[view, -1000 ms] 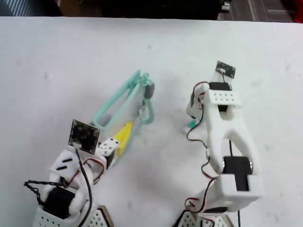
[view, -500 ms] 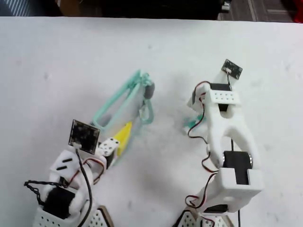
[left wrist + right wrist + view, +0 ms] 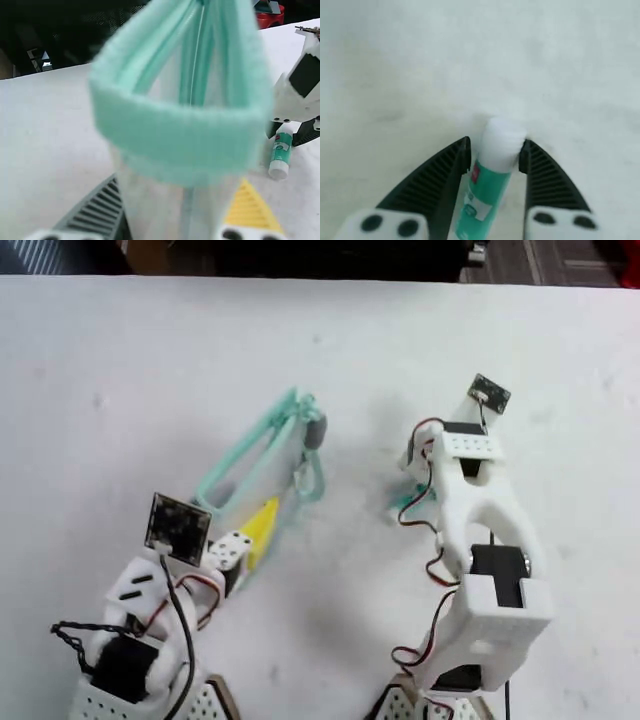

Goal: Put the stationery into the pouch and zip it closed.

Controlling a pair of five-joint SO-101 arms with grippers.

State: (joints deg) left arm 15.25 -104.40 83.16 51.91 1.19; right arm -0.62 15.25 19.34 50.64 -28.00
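My right arm (image 3: 478,508) eased back; right gripper (image 3: 494,151) open around glue stick (image 3: 487,196). Left gripper (image 3: 179,184) grasps pouch (image 3: 180,131), so I'd transfer next.

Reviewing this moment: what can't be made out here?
- Contents of the mint-green, clear-sided pouch: blurred close-up in the left wrist view, too small in the high view.
- One end of the green-and-white glue stick: cut off by the right wrist view's edge. In the high view the stick is mostly under the white right arm.
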